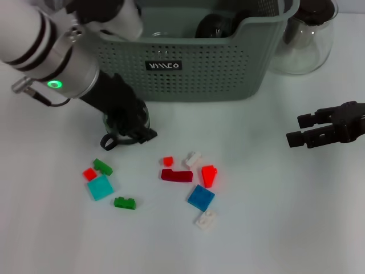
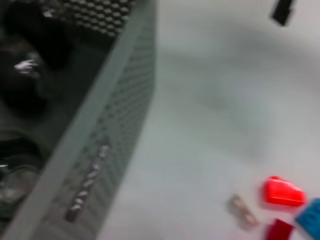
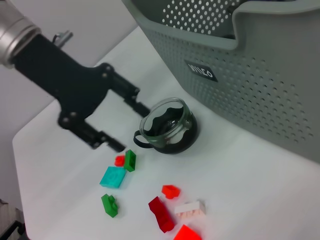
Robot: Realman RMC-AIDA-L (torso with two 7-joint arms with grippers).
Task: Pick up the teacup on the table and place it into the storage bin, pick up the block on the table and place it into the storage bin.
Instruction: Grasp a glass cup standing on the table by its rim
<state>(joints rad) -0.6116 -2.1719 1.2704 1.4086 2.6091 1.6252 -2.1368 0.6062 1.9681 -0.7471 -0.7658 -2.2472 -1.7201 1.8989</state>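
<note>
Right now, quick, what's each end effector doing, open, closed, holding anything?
Left end effector: open, empty, fingers above the teacup near the storage bin.
Right end effector: open, empty, off to the right over the table.

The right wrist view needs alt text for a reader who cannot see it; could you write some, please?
The left gripper, fingers open, reaches down at a dark glass teacup standing upright on the white table beside the storage bin. Small red, green, teal and white blocks lie scattered in front of the cup.
</note>
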